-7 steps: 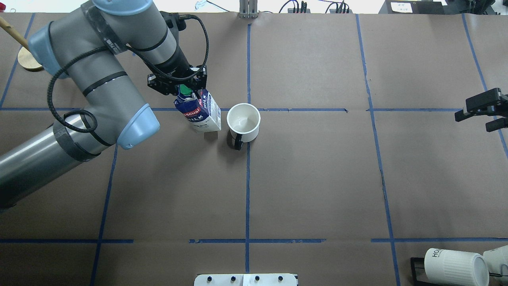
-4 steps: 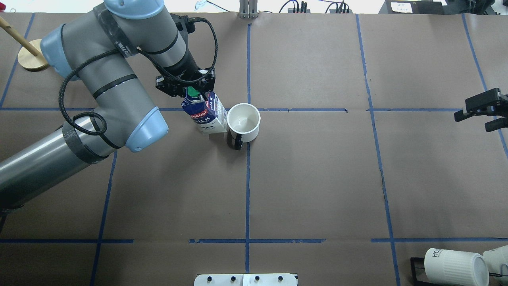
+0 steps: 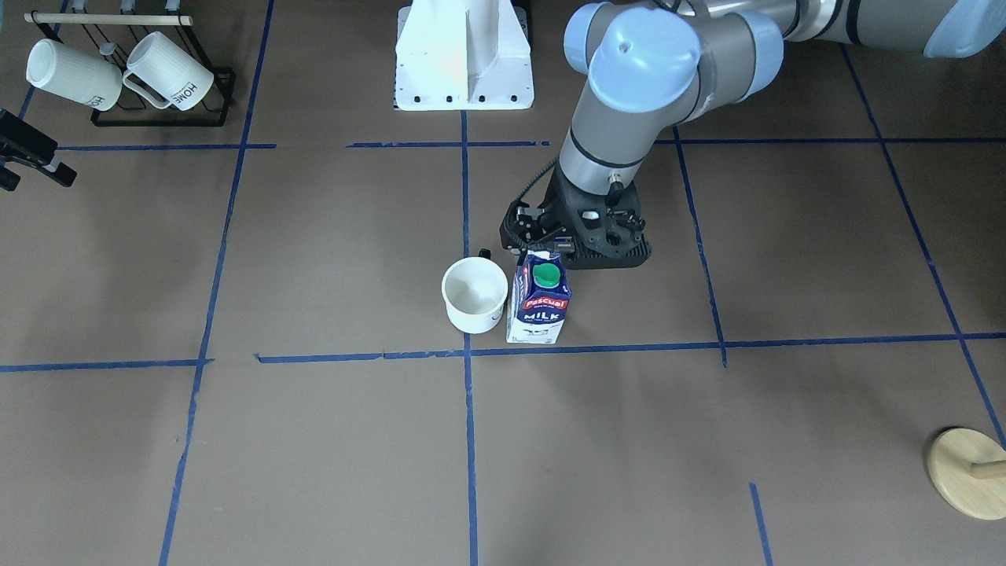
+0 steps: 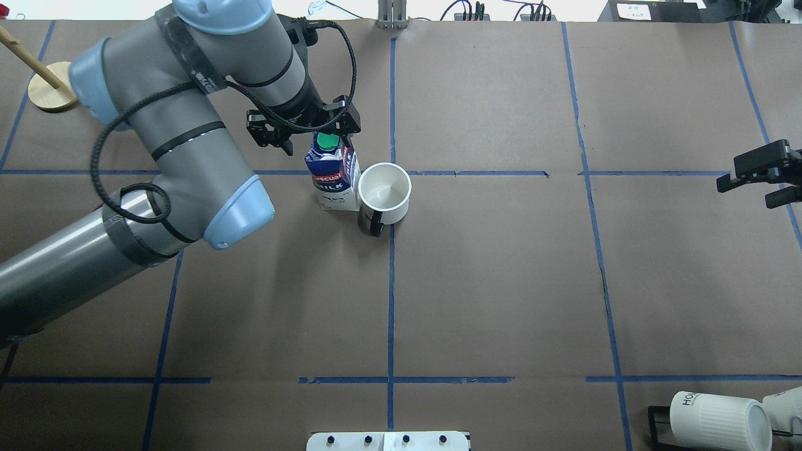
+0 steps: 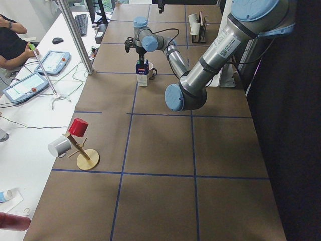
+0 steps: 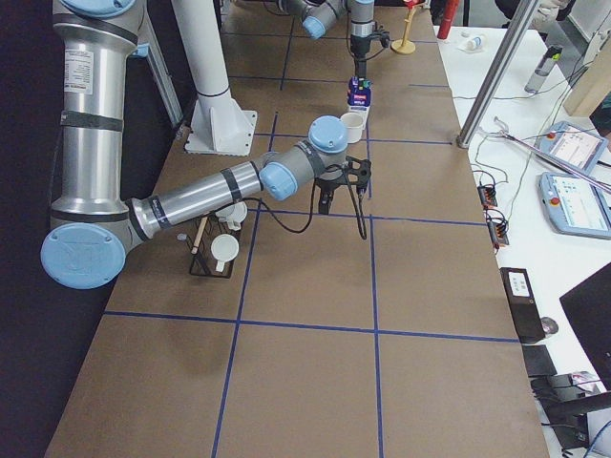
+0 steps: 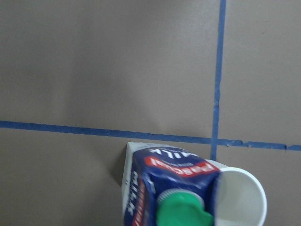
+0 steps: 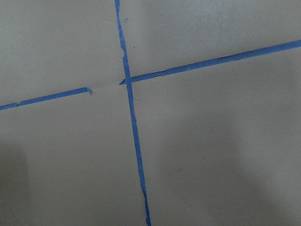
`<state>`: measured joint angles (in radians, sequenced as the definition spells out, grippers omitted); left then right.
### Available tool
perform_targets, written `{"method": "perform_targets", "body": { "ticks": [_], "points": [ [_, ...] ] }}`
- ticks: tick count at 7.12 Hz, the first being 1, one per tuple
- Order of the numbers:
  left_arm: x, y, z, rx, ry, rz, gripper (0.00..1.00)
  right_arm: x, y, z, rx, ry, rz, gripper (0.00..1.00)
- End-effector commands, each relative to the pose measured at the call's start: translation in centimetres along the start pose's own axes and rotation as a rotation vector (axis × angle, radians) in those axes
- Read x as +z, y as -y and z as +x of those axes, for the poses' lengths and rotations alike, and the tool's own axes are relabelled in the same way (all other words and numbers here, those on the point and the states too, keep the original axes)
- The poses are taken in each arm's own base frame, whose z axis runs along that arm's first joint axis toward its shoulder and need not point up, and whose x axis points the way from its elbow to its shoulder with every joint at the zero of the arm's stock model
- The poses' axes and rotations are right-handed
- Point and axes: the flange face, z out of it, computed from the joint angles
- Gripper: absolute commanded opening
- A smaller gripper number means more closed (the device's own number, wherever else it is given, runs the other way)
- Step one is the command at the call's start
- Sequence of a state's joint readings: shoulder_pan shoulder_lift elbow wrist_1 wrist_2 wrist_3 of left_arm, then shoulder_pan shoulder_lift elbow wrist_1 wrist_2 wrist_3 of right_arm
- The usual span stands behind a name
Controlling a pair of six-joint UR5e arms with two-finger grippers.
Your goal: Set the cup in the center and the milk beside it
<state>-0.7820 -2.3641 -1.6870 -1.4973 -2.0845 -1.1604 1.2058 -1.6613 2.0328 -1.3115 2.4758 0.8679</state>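
The white cup stands upright by the tape cross at the center, its black handle towards the robot; it also shows in the front view. The dark blue milk carton with a green cap stands upright on the table, against the cup's left side; it also shows in the front view and the left wrist view. My left gripper is open over the carton's top, its fingers spread to either side. My right gripper is open and empty at the far right.
A black rack with two ribbed "HOME" mugs stands at the robot's near right corner. A round wooden stand is at the far left. The robot's white base is at the near edge.
My left gripper carried the tilted carton to the right until it stood upright against the cup, then its jaws spread apart. The right arm has not moved.
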Motion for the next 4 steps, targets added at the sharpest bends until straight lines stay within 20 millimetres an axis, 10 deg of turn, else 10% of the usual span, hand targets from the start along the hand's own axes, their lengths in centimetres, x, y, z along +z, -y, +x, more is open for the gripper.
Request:
{"method": "perform_targets", "body": {
  "ticks": [1, 4],
  "points": [
    [-7.7, -1.7, -3.3, -0.008, -0.026, 0.055, 1.00, 0.1, 0.0, 0.1, 0.000, -0.002, 0.000, 1.00],
    [-12.3, -3.5, -16.1, 0.193, 0.063, 0.030, 1.00, 0.0, 0.0, 0.3, 0.003, -0.005, 0.004, 1.00]
  ]
}}
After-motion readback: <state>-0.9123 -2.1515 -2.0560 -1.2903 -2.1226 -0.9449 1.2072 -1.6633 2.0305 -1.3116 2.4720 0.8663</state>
